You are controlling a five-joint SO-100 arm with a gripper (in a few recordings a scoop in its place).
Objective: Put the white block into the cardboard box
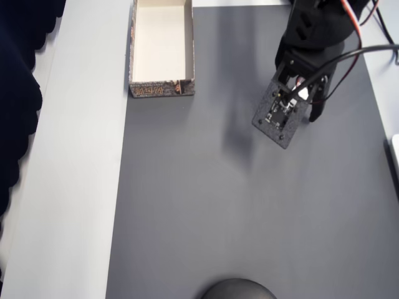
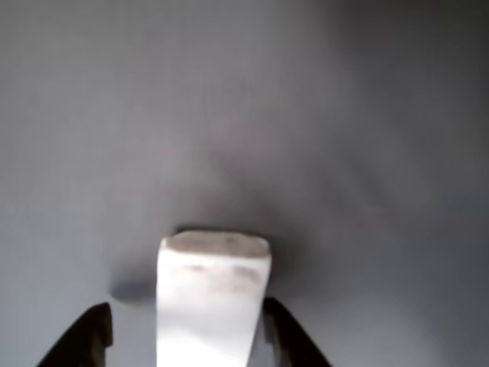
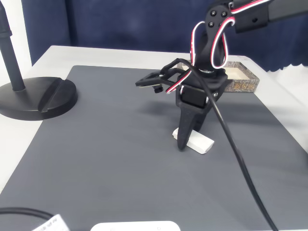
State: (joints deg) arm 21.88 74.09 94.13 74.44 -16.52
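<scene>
Arm bent steeply down, claw (image 3: pixel 188 139) open astride white block (image 3: pixel 198 142) on mat

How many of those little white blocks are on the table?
1. The white block lies on the grey mat, between the fingers of the gripper. The cardboard box looks empty.

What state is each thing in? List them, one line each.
Small white rectangular block: lying flat on the grey mat, between the fingers, not lifted.
Shallow cardboard box with cream inside: open, empty, at the mat's edge.
Black two-finger gripper: open, lowered, fingers astride the block.
Grey mat: flat on the table.
</scene>
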